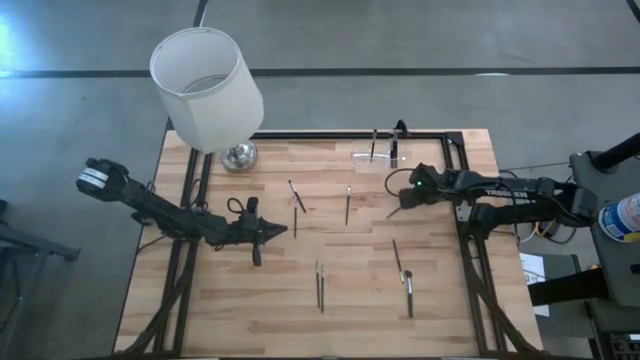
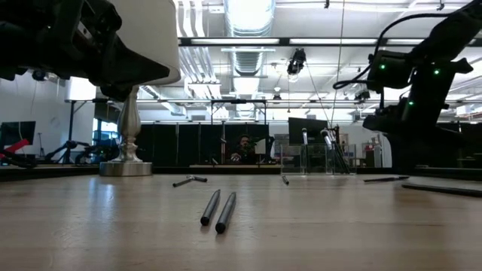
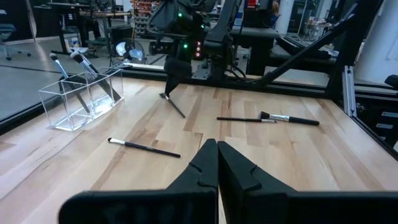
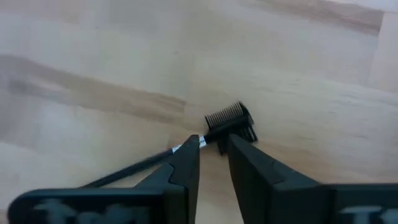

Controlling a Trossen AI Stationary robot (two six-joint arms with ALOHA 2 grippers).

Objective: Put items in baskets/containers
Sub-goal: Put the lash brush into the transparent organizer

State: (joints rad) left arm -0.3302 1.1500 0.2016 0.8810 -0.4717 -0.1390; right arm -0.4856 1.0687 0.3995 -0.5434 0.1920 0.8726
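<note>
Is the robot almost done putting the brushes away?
Not yet. Two brushes already stand in the clear holder. The right hand is down around a comb-tipped brush on the table, fingers slightly apart. The left hand waits, shut and empty. About seven more, like the pair near the front, still lie loose.

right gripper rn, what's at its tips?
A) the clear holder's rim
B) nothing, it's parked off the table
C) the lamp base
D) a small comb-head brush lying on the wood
D: the right wrist view shows the right gripper down at the table, fingers slightly apart around the neck of a small comb-head brush lying on the wood; in the high view it sits clear of the clear holder.
</note>
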